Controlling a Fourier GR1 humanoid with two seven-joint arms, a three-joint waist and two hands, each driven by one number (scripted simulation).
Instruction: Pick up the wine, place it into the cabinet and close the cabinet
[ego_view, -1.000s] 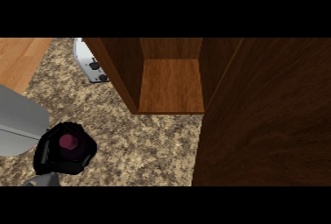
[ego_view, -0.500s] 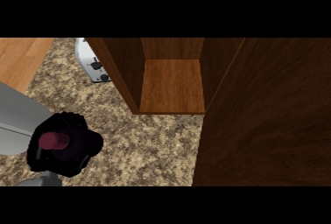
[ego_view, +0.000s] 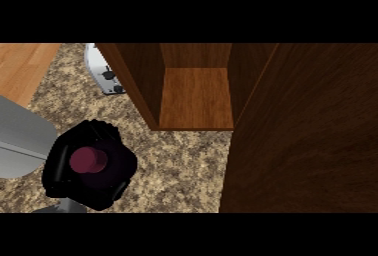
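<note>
Wine (ego_view: 88, 160) edged right, its body hidden (seemingly) inside the left hand (ego_view: 56, 176).

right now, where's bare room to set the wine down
The cabinet shelf is bare between its side walls. Bare counter lies between the left hand, curled round the wine, and the open door. It is tighter beside the white appliance against the cabinet's side.

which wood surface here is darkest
The big panel filling the view's right. The cabinet shelf is a warmer mid-brown, and the strip at upper left is palest.
</note>
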